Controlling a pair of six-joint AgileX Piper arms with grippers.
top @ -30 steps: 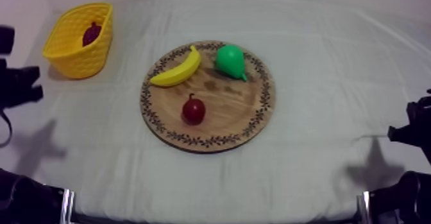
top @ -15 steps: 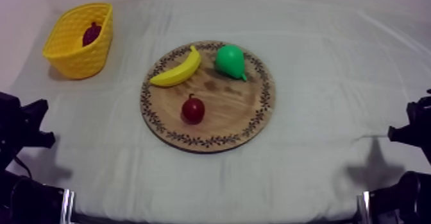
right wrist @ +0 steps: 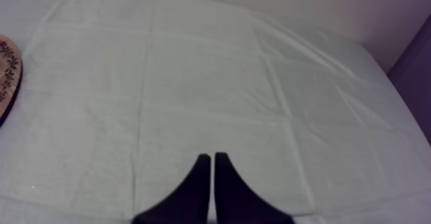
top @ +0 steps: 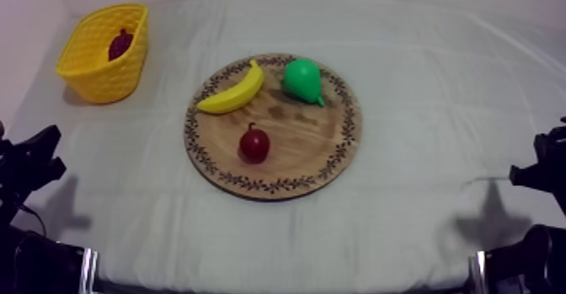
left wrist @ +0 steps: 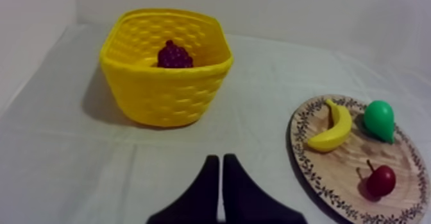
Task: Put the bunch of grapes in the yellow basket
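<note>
The dark purple bunch of grapes [top: 120, 45] [left wrist: 174, 55] lies inside the yellow basket [top: 94, 68] [left wrist: 165, 88] at the far left of the table. The round wooden board [top: 328, 150] [left wrist: 333, 169] in the middle carries a banana [top: 232, 89], a green pear [top: 301, 80] and a small red fruit [top: 254, 144]. My left gripper [top: 50, 152] [left wrist: 220, 157] sits low at the left edge, shut on nothing, its fingers together and pointing toward the basket. Low at the right edge, my right gripper [top: 526, 173] [right wrist: 210, 156] is shut too, over bare cloth.
The board's rim [right wrist: 8, 72] shows off to the side of my right gripper. Bare grey-white cloth runs between the basket and the board, along the front of the table, and over the whole right side.
My left arm has drawn back from beside the basket toward the near left edge of the table. The right arm and all the fruit have stayed put.
</note>
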